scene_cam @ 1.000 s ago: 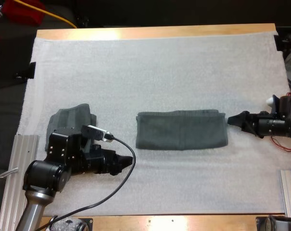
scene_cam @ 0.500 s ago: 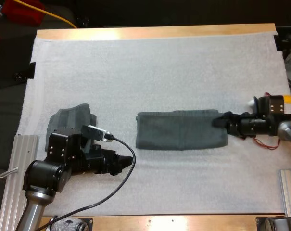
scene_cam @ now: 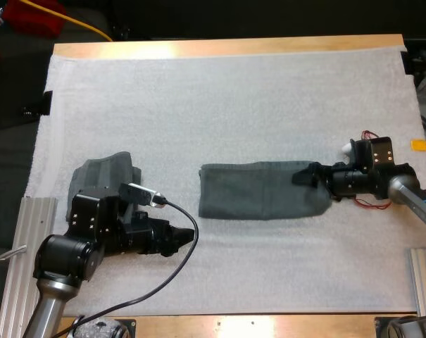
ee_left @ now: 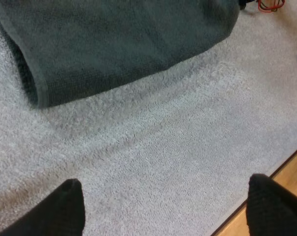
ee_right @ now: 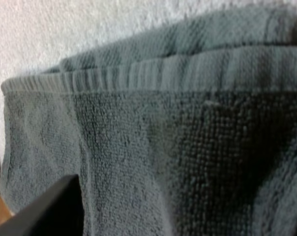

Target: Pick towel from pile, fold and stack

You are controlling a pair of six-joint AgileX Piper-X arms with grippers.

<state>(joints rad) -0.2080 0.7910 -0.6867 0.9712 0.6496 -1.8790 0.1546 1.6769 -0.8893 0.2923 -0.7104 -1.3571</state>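
A dark grey-green towel (scene_cam: pixel 258 190), folded into a long strip, lies in the middle of the white mat (scene_cam: pixel 220 98). My right gripper (scene_cam: pixel 305 177) reaches over the strip's right end, whose corner is pushed in and rounded. In the right wrist view the towel's layered hem (ee_right: pixel 153 73) is very close, and one black finger (ee_right: pixel 45 209) stands wide to the side, so the jaws are open around the cloth. My left gripper (scene_cam: pixel 183 239) is held open above bare mat, short of the strip's left end (ee_left: pixel 40 93), its fingers (ee_left: pixel 65 209) far apart. Another towel (scene_cam: pixel 103 171) lies behind the left arm, partly hidden.
Metal rails (scene_cam: pixel 26 232) flank the mat at the near left, and another rail (scene_cam: pixel 425 278) sits at the near right. The wooden table edge (scene_cam: pixel 227 46) runs along the far side. Bare mat spreads beyond and in front of the strip.
My right gripper has moved left from off the strip's right end onto it, crowding that end inward. The left arm has stayed still.
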